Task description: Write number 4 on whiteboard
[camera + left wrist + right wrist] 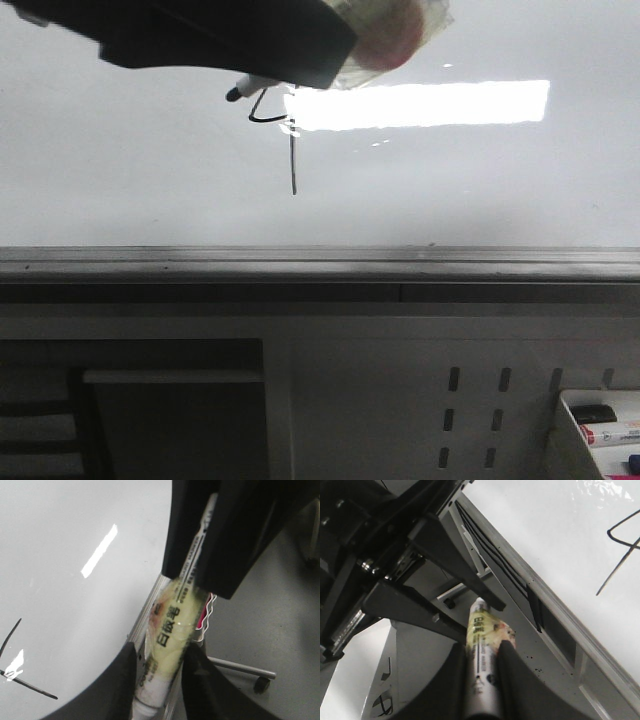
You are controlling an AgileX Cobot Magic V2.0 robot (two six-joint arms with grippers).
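The whiteboard (450, 180) is glossy white-grey with a bright glare bar. The number 4 (293, 165) is on it in thin black line, left of the glare. It also shows in the left wrist view (35, 689) and the right wrist view (617, 567). A white marker (243, 90) wrapped in yellow tape sticks out from under a dark gripper at the top, its tip just left of the 4's top. My left gripper (160, 665) is shut on the marker (172, 625). My right gripper (482, 650) is shut on the same marker (481, 630), and its black fingers (235, 540) show in the left wrist view.
A grey metal edge rail (320, 262) runs along the board's lower edge. Below it is a perforated white panel (480, 400) and, at the lower right, a white tray (572, 430) with spare markers. A chair base with a caster (260, 682) stands on the floor.
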